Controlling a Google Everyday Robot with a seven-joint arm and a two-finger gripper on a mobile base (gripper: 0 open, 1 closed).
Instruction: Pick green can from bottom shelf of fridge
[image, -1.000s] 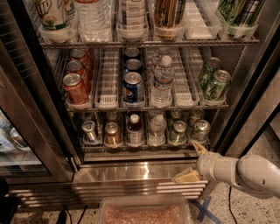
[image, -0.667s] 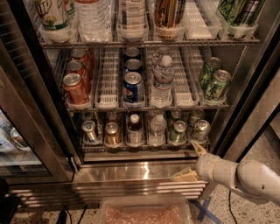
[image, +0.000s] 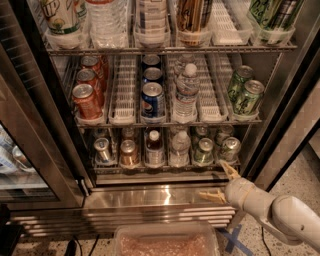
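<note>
The fridge (image: 165, 197) stands open in front of me. Its bottom shelf (image: 165, 169) is dim and holds a row of small cans and bottles. The dark green can (image: 204, 151) with a silver top stands at the front, second lane from the right, next to a paler silvery can (image: 230, 148). My gripper (image: 219, 182) is open and empty. It hovers just below and in front of the shelf's right end, a little right of the green can. One fingertip (image: 227, 168) points up at the shelf edge, the other sits over the steel sill.
The middle shelf holds red cans (image: 87, 100), blue cans (image: 152, 98), a water bottle (image: 186, 95) and pale lime-green cans (image: 247, 95). The glass door (image: 30, 150) stands open at left. The dark door frame (image: 280, 130) is close on the right. A tray (image: 165, 242) lies below.
My gripper has edged slightly right and down near the bottom shelf's right end, and the forearm now angles in from lower right. The cans have not moved.
</note>
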